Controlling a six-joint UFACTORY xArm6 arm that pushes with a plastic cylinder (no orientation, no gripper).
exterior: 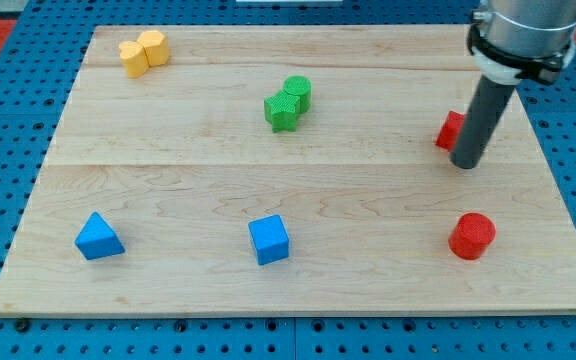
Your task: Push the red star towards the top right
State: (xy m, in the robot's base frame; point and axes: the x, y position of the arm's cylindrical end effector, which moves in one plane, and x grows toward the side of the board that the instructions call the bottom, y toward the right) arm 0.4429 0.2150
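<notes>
The red star [450,131] lies near the board's right side and is mostly hidden behind my rod. My tip [466,163] rests on the board just below and right of the star, touching or nearly touching it. A red cylinder [471,236] stands below the tip, apart from it.
A green cylinder [297,92] and a green star-like block [281,110] touch near the top centre. Two yellow blocks [143,52] sit at the top left. A blue triangle [98,238] and a blue cube [269,240] lie along the bottom. The wooden board [168,170] lies on a blue pegboard.
</notes>
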